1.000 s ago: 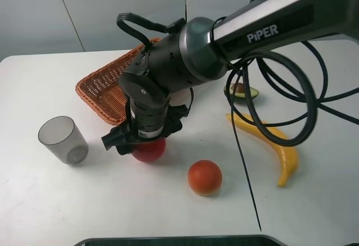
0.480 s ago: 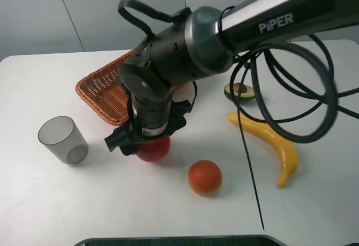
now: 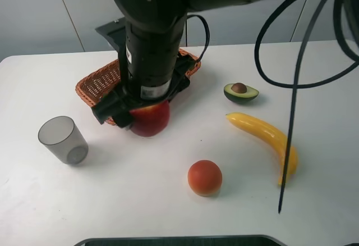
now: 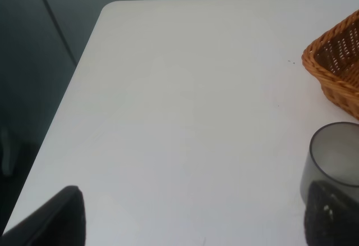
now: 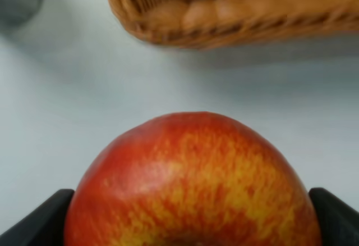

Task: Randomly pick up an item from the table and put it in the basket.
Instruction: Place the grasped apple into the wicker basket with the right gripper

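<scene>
My right tool (image 3: 143, 115) clamps the round red apple (image 3: 151, 119), which has no long axis, its yellow-streaked side toward my wrist, left of centre by the wicker basket (image 3: 95, 86); my left tool (image 4: 196, 218) gapes wide

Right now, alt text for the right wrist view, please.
A red apple streaked with yellow fills the foreground, held in the right gripper. Beyond it lie the white table and the rim of the wicker basket.
</scene>
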`<state>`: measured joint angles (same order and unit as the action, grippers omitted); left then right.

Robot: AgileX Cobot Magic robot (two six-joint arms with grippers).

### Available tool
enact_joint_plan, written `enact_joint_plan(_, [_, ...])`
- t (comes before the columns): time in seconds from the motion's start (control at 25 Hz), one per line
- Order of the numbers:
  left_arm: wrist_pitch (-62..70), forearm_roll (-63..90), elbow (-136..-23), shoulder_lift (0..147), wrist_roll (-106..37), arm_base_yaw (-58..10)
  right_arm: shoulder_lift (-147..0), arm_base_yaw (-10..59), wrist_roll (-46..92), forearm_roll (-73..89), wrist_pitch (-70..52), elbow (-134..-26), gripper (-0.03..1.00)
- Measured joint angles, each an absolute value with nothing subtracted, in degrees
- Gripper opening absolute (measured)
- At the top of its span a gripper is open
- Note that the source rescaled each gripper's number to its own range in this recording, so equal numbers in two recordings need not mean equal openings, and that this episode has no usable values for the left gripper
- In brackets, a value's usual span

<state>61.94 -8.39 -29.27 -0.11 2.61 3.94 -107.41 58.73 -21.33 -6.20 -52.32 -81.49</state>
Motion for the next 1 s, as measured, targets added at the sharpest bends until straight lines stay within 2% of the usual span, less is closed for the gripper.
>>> enact_joint_plan(0.16, [61.94,-8.39,-29.27,-0.11,2.61,3.94,-107.26,58.75,-20.96,-11.74,-50.30,-84.71,0.09])
enact_joint_plan(0.4, [61.94,-8.39,-29.27,-0.11,2.61,3.94,-107.26,58.25,-20.85,-18.83,-37.44,-85.29,0.09])
enact_joint_plan(0.56, [61.94,-8.39,-29.27,-0.11,2.61,3.94,-108.83,55.36,-20.85,-19.87,-30.61,-85.29,0.09])
enact_joint_plan(1.0, [61.94,-8.39,-29.27,-0.11,2.61,3.94,-116.98,47.55,-20.85,-28.04,-21.22,-85.29,0.09])
